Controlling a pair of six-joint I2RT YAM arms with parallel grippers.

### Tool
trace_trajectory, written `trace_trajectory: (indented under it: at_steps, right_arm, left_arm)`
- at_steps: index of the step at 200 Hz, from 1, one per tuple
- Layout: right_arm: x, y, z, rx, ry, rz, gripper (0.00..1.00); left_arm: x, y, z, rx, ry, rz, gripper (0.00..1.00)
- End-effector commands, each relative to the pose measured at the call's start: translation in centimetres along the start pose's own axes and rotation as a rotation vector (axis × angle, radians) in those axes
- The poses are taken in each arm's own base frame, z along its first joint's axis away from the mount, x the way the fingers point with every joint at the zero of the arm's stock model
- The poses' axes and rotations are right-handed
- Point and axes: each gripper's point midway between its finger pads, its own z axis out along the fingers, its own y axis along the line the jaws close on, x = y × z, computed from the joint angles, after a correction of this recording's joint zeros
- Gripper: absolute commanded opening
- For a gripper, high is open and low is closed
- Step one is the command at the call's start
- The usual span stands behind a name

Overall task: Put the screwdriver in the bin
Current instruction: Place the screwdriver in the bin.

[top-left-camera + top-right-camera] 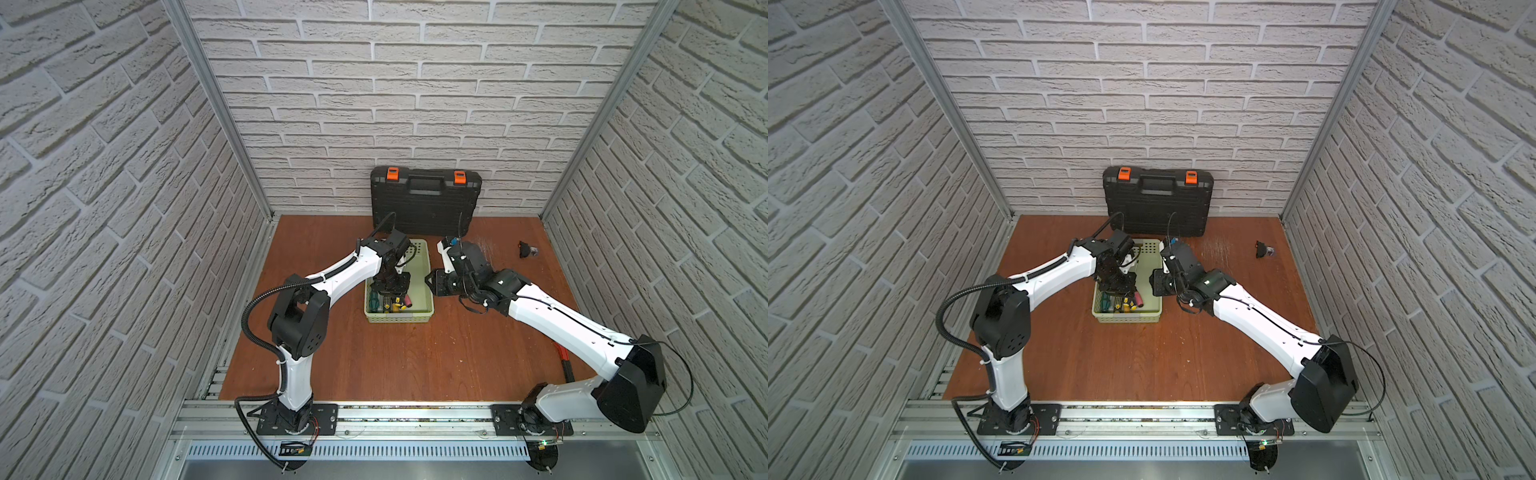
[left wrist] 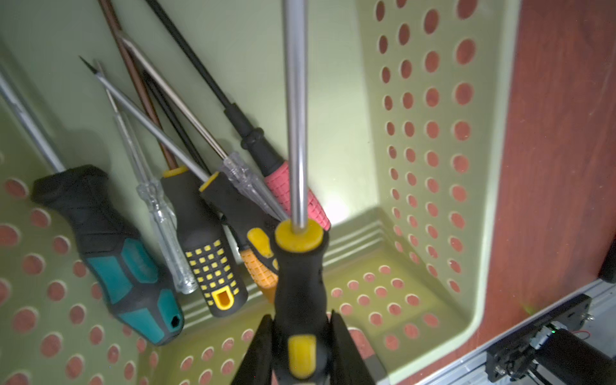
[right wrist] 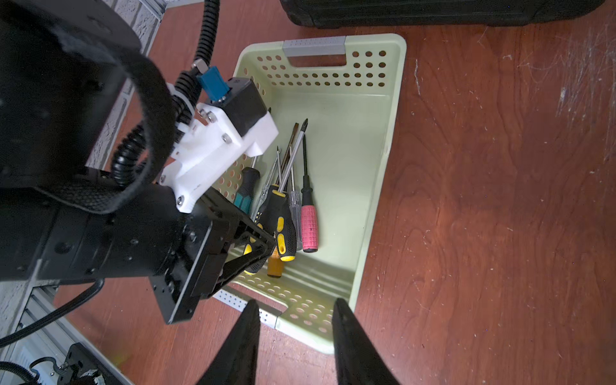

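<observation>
Black-yellow screwdriver (image 2: 298, 266), in left claw (image 2: 300, 316), inside bin (image 2: 350, 100)

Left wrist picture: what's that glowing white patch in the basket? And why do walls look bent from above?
Left wrist view: glare on the bin floor beside the pink handle; the gripped screwdriver looks slightly soft. Both top views: wide-angle distortion bows the brick walls.

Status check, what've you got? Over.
Left gripper shut on screwdriver, low over bin. Right gripper open, empty, beside bin. Other screwdrivers piled beneath; no obstruction.
</observation>
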Motion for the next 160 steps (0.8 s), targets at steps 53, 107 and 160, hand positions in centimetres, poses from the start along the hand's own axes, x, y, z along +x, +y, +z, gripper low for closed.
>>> trace_trajectory:
  at_steps: [53, 107, 160]
  right_arm:
    - [-0.4, 0.4, 1.3, -0.021, -0.015, 0.018, 0.38]
    - [-0.3, 0.2, 1.1, -0.004, -0.011, 0.016, 0.38]
    - [-0.1, -0.2, 1.2, 0.012, -0.004, 0.017, 0.38]
  left_arm:
    - [-0.2, 2.0, 2.3, -0.054, -0.026, -0.042, 0.08]
    - [0.3, 2.7, 3.5, -0.066, -0.009, -0.054, 0.08]
    - [0.4, 2.8, 3.3, -0.060, -0.033, -0.050, 0.27]
